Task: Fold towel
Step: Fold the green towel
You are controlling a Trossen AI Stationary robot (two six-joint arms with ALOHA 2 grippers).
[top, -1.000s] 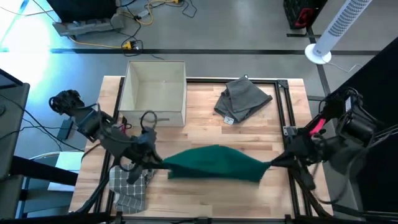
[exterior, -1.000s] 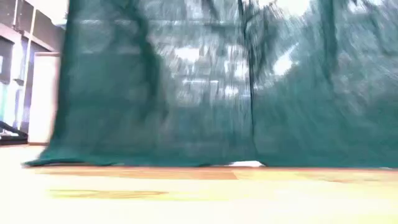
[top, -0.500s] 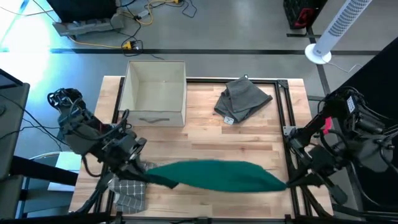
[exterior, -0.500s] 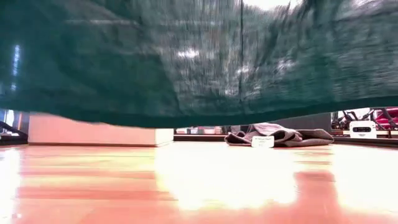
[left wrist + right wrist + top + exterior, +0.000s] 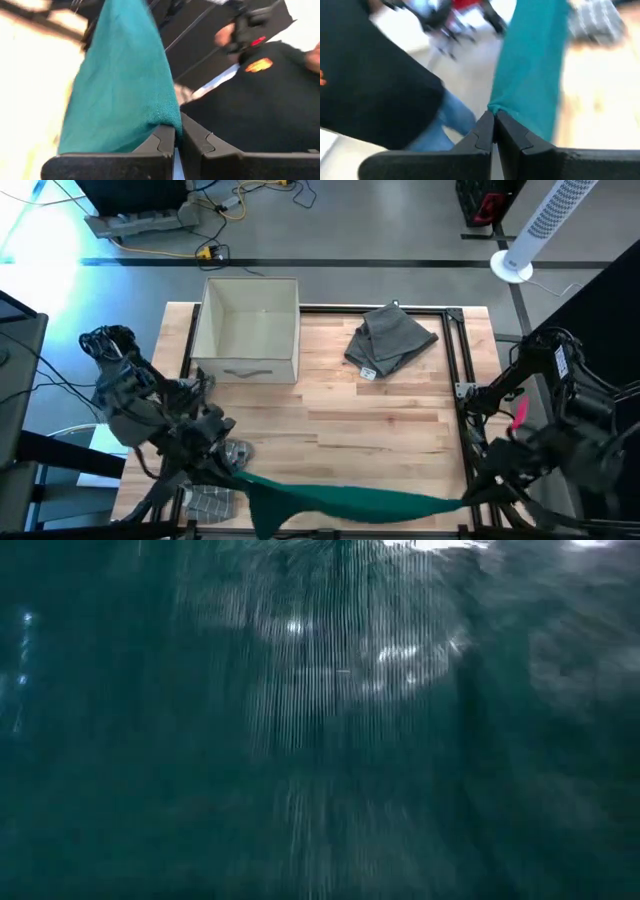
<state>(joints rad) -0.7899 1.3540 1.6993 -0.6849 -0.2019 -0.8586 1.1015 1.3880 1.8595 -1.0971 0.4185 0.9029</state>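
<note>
A teal-green towel (image 5: 350, 500) stretches left to right along the table's near edge, held up between both grippers. In the low view the towel (image 5: 320, 720) fills the whole picture, close to the camera. My left gripper (image 5: 238, 478) is shut on its left end, and its wrist view shows the gripper (image 5: 177, 131) closed on cloth. My right gripper (image 5: 465, 502) is shut on the right end, with the same seen in its own wrist view (image 5: 494, 120). Whether the towel's lower edge touches the table is hidden. My left gripper pinches the towel's left corner (image 5: 167, 120) between its two fingers, at their free ends. The cloth runs away from the fingers toward the other arm, drawn out in a long band. My right gripper pinches the towel's right corner (image 5: 496, 109) between its two fingers, at their free ends. The cloth leads away from the fingers in a narrow, stretched band toward the left arm.
A white open box (image 5: 248, 328) stands at the far left of the table. A crumpled grey cloth (image 5: 390, 340) lies at the far right. A checkered cloth (image 5: 205, 502) lies at the near left corner. A person in a dark shirt (image 5: 260, 100) stands beyond the near edge.
Both grippers have carried the towel from the table's middle toward the near edge. Its lower edge, first resting on the table, lifted clear, and the towel now hangs right in front of the low camera, stretched out longer and narrower.
</note>
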